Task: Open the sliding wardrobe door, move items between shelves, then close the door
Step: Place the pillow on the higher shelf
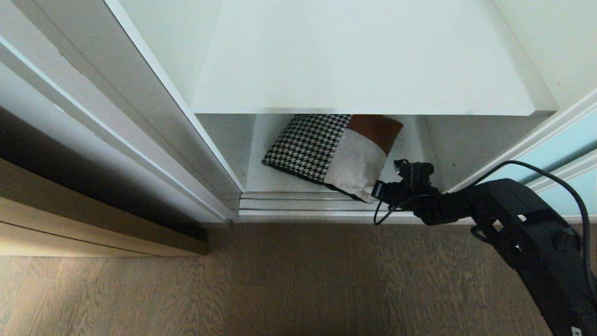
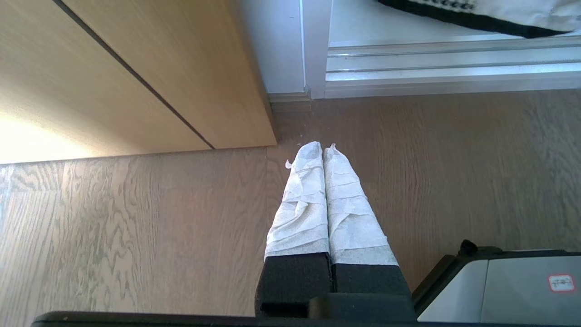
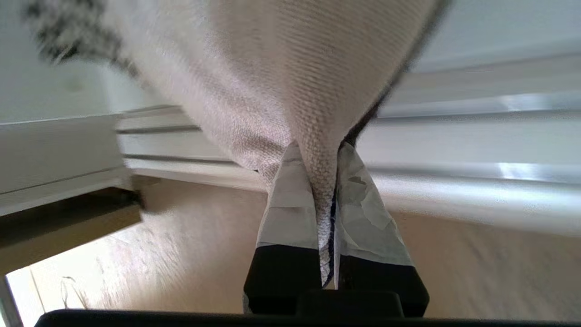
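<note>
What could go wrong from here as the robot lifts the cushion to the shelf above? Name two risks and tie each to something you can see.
1. The right pincer pinches only a corner of the cushion, so the fabric may slip free under the cushion's weight.
2. The upper shelf overhangs the cushion, which could catch on that front edge when raised; pulling it outward first seems safer.

Right arm (image 1: 522, 228) stretched forward, low; right gripper (image 3: 317, 152) pinched tight on cushion (image 3: 290, 77) corner. Left gripper (image 2: 323, 147) parked, pointing down, fingers (image 2: 299, 200) pressed together.
</note>
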Tool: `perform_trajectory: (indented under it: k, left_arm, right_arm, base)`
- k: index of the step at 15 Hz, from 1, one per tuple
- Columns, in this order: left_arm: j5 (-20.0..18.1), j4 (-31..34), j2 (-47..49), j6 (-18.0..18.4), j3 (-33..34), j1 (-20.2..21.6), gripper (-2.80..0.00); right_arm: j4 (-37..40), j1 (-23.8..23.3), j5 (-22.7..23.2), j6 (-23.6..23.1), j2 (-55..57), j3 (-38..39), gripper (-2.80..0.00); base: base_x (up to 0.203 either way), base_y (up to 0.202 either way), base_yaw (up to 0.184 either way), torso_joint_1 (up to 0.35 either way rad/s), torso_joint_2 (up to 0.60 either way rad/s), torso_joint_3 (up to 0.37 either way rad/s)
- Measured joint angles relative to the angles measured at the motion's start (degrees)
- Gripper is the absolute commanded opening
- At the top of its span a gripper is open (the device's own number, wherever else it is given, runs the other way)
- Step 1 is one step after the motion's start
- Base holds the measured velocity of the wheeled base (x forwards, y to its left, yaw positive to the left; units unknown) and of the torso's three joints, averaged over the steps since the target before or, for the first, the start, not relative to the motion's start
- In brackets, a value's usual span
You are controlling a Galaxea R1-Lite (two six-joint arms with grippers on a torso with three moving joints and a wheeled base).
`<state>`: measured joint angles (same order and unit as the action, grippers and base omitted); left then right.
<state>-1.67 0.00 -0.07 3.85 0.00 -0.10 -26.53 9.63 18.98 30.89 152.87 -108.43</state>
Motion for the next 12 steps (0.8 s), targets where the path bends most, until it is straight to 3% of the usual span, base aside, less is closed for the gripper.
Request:
perform_trajectory:
  k: [5,8,12]
  left_arm:
    - [0.0,0.0,0.0,0.0,0.0,0.0,-2.8]
    - [0.02,0.0,0.0,0.0,0.0,0.0,-2.8]
    - [0.0,0.0,0.0,0.0,0.0,0.0,-2.8]
  right_arm:
    - [13.01,-2.78,-2.19,-0.07,-8.7,7.39,-2.8]
    - [13.45,-3.74,-7.67,-0.21,-10.89,10.12,-2.8]
    - [14.05,-5.72,-8.31,-0.52,-13.67,15.43,-2.8]
  base:
    - [0.0,0.0,0.0,0.0,0.0,0.0]
    - [0.0,0.0,0.0,0.0,0.0,0.0]
    - [0.0,0.0,0.0,0.0,0.0,0.0]
